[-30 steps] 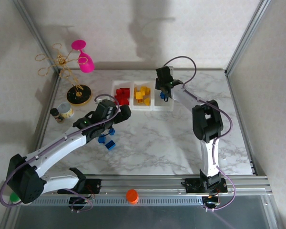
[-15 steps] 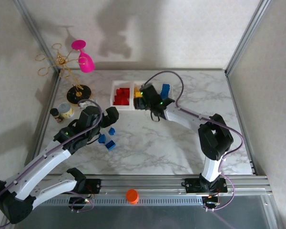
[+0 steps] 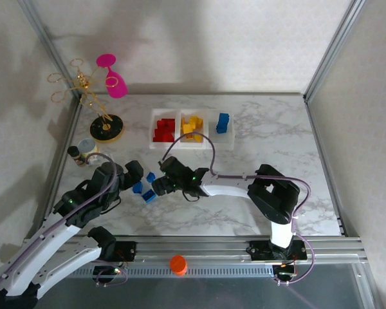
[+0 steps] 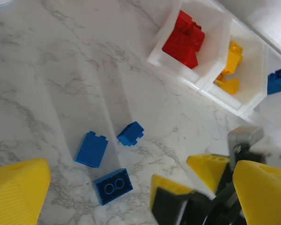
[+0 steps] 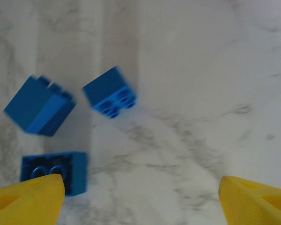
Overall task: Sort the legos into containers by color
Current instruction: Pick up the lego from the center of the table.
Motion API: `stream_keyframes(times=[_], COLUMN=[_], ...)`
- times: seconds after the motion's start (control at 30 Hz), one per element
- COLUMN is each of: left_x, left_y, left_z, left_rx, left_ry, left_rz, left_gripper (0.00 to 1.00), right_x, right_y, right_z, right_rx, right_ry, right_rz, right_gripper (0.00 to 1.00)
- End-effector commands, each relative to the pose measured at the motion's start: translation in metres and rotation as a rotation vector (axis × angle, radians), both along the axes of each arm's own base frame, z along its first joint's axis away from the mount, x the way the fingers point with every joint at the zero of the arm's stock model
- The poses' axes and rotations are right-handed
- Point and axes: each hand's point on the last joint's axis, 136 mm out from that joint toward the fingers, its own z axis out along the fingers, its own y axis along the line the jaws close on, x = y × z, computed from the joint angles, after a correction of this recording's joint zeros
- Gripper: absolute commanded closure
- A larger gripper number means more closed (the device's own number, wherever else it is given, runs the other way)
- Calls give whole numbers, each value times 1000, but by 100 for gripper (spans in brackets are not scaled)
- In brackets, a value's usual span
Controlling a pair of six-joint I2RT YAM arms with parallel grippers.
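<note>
The right gripper (image 5: pixel 140 192), spread and empty, is hovering just right of three blue legos (image 5: pixel 110 96) on the bench (image 5: pixel 201 70). The left gripper (image 3: pixel 134 172), also spread, is hanging left of them.

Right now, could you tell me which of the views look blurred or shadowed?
Right wrist view: the blue legos are smeared by motion blur. Left wrist view: the containers are sharp, and soft striped shadows cross the table. Top external view: evenly lit, with diffuse shadows on the back wall.
</note>
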Motion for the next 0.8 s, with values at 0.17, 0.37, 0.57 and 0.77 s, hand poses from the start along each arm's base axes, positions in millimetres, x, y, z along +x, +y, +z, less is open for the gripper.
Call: stream_keyframes(times=[0.17, 0.37, 0.57, 0.77], left_x=[-22, -22, -22, -20], left_y=[34, 36, 36, 35], left_z=[1, 5, 6, 6], left_rx=[16, 5, 4, 2], left_ry=[16, 4, 4, 1], left_rz=[132, 149, 152, 149], left_gripper=[0, 0, 0, 0], right_x=[-26, -29, -31, -43], right_y=[33, 51, 62, 66], right_z=[-19, -33, -42, -36], right_rx=[-41, -74, -114, -85], right_ry=[-38, -60, -80, -69], right_rz=[55, 65, 77, 102], right_gripper=[10, 9, 13, 17])
